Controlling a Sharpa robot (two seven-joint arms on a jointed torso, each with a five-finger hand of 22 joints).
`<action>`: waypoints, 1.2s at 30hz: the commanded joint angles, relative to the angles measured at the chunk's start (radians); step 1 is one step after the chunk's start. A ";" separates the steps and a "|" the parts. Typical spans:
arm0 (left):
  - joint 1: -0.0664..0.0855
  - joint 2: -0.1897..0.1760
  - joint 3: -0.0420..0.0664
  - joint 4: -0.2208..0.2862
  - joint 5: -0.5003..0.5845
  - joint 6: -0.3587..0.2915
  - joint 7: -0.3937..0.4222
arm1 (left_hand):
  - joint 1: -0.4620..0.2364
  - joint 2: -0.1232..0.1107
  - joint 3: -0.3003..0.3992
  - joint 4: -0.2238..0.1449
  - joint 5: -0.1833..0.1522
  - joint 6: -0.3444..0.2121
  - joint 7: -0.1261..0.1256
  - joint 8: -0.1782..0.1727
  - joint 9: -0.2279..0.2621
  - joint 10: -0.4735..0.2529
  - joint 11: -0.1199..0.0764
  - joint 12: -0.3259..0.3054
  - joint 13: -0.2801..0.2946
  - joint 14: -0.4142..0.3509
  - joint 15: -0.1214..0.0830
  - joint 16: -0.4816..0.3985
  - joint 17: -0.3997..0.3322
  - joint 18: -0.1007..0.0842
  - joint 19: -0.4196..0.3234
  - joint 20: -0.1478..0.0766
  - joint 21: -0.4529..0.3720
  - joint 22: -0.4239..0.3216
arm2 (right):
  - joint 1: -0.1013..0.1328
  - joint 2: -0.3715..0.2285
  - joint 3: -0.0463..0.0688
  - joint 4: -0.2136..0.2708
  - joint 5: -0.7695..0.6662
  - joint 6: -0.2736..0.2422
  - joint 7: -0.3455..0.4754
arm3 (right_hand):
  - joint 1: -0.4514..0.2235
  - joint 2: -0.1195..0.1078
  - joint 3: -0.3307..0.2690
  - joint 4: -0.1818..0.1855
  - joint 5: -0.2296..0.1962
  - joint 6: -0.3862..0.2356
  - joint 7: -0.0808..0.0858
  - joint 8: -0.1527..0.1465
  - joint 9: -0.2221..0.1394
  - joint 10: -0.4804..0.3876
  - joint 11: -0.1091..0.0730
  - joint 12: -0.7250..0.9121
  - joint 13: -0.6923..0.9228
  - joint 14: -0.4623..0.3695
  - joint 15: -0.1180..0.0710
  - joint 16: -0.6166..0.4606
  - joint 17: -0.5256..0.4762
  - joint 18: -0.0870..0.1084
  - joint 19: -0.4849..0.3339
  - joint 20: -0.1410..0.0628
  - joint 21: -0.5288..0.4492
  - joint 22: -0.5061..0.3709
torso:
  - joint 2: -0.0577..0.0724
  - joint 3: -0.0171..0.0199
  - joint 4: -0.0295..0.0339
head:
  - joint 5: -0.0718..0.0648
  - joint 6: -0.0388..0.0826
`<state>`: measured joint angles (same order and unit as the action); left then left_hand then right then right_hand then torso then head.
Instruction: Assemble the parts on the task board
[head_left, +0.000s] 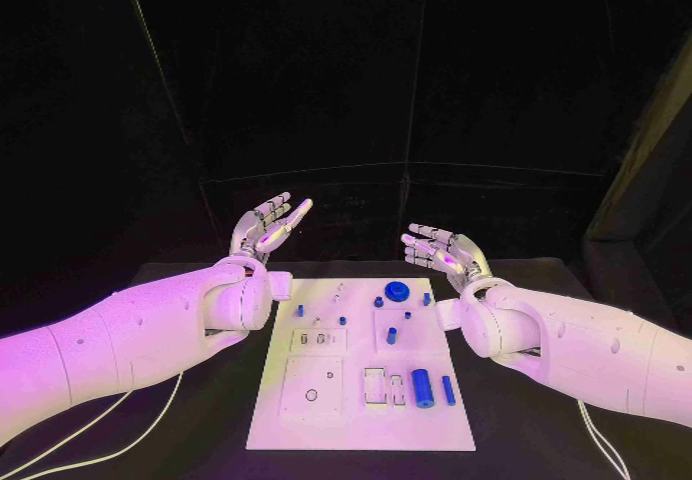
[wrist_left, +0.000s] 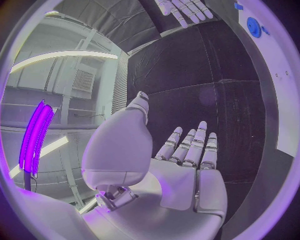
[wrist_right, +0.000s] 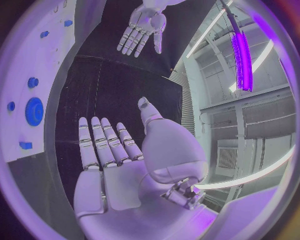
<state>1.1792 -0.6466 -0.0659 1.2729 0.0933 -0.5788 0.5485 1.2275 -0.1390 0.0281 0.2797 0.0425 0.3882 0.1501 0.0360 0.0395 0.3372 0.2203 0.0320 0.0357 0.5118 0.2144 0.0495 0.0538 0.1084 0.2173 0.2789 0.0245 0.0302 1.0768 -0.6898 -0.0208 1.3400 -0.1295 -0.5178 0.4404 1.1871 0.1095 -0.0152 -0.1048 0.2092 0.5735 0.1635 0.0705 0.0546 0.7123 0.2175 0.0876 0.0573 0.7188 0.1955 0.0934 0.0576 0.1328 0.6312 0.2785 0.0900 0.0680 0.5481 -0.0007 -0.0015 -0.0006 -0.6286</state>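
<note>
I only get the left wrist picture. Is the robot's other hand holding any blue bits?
Observer: No, the right hand holds nothing; its fingers are spread, palm bare.
Operator: Where are the hands compared to the board?
Observer: In the head view, the left hand and right hand are both raised beside the task board, near its far corners.
Operator: Any big blue bit near the robot?
Observer: Yes, a blue cylinder lies at the board's near right.
</note>
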 joint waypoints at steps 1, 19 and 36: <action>0.009 0.009 -0.003 -0.020 0.046 0.107 0.056 | 0.049 0.007 0.010 0.015 0.006 0.031 0.110 0.008 0.004 0.037 0.011 0.009 0.004 0.059 0.011 0.012 0.008 0.025 0.021 0.015 0.012 0.006 | 0.007 0.014 -0.002 -0.035 -0.116 0.193 -0.050 | 0.109 0.012 0.065 -0.098 0.005 0.325 0.071 0.038 0.013 0.288 -0.038 0.034 0.005 0.359 -0.060 0.063 0.008 0.054 0.277 -0.027 0.093 0.029 | 0.000 -0.0001 -0.0001 | 0.000 0.000; 0.009 -0.080 -0.003 0.074 0.082 0.164 0.066 | 0.118 0.112 0.031 -0.072 0.006 0.498 0.101 0.102 0.044 0.593 -0.018 0.120 0.036 0.450 -0.047 0.134 0.047 0.076 0.524 0.005 0.174 0.080 | 0.074 0.029 -0.004 -0.128 -0.722 0.135 -0.158 | 0.140 -0.043 0.159 -0.185 -0.016 0.425 0.039 0.012 0.012 0.444 -0.086 -0.001 0.008 0.592 -0.137 0.071 0.027 0.052 0.466 -0.113 0.197 0.057 | 0.050 0.0038 -0.0057 | -0.004 -0.003; 0.005 -0.179 -0.004 0.245 -0.046 0.244 0.059 | 0.143 0.158 0.019 -0.155 0.005 0.597 0.067 0.086 0.028 0.751 -0.063 0.125 0.033 0.610 -0.097 0.154 0.057 0.077 0.688 -0.043 0.207 0.076 | 0.150 0.039 -0.003 -0.104 -1.243 0.278 -0.382 | 0.113 -0.087 0.181 -0.179 -0.025 0.472 0.005 -0.006 0.011 0.516 -0.130 -0.025 0.007 0.793 -0.199 0.303 0.184 0.047 0.611 -0.202 0.452 0.198 | 0.121 -0.0093 0.0222 | -0.037 0.006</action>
<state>1.1850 -0.8205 -0.0704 1.5014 0.0892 -0.3775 0.6008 1.3714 0.0075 0.0474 0.1321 0.0465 0.9777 0.2179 0.1242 0.0687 1.0798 0.1585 0.1585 0.0691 1.1153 0.1182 0.2005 0.1094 0.1784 0.8981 0.2373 0.2257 0.1072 1.2222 -0.6564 -0.0247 1.2366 -1.1866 -0.2866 0.1357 1.3132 0.0449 0.1518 -0.2842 0.1922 1.0289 0.1755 0.0774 0.0654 1.2126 0.0972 0.0740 0.0645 1.4605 0.0154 0.2661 0.1612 0.1634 1.2000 0.0998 0.4425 0.2092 0.6518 -0.0066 0.0136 -0.0330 -0.6236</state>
